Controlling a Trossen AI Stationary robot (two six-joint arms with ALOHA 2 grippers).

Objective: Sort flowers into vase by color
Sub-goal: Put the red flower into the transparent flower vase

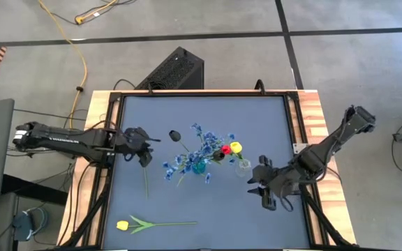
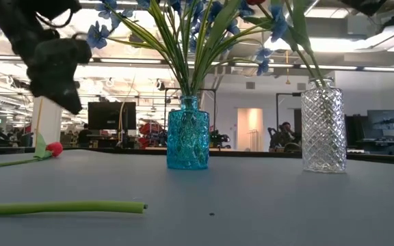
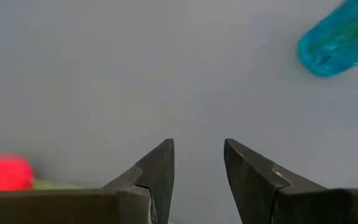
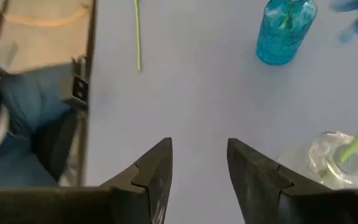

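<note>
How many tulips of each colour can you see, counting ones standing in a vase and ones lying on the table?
Yellow tulips: 2 (standing yellow tulip, loose yellow tulip)
Red tulips: 2 (standing red tulip, loose red tulip)
Black tulips: 2
Total: 6

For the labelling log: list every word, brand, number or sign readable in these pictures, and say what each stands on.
None can be read.
Left arm: pale lettering along its dark link in the high view, too small to read.
Blue vase, clear vase, table: no text shows.
Screens in the room behind, low view: too blurred to read.
</note>
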